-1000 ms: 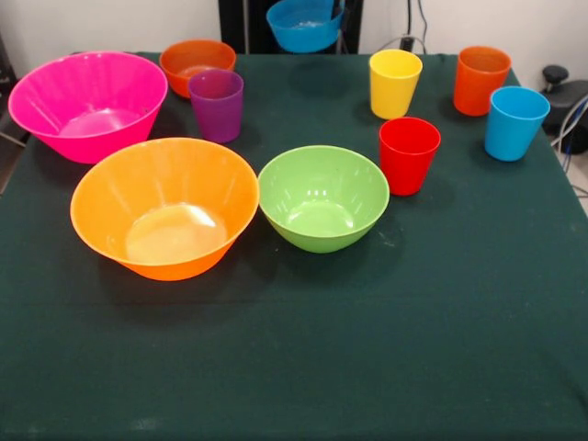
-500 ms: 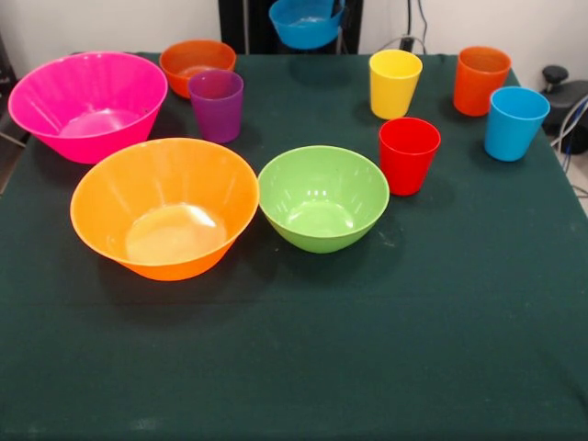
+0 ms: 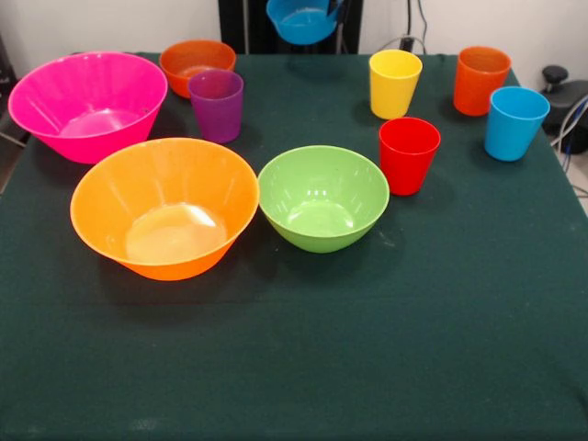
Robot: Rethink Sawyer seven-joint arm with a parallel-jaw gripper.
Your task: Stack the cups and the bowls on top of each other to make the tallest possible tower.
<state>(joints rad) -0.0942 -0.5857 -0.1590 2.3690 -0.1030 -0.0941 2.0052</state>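
front view: red cup [image 3: 409, 154] just beside green bowl [image 3: 322, 197].

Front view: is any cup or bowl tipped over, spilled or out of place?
Only one thing stands out: the small blue bowl hangs in the air at the top edge, tilted and off the table. All the other cups and bowls stand upright, and nothing is spilled.

A dark green cloth [image 3: 303, 367] is spread over the table. A black object [image 3: 562, 92] with cables [image 3: 571, 129] is seen at three o'clock, against a white wall [image 3: 110, 23] at twelve.
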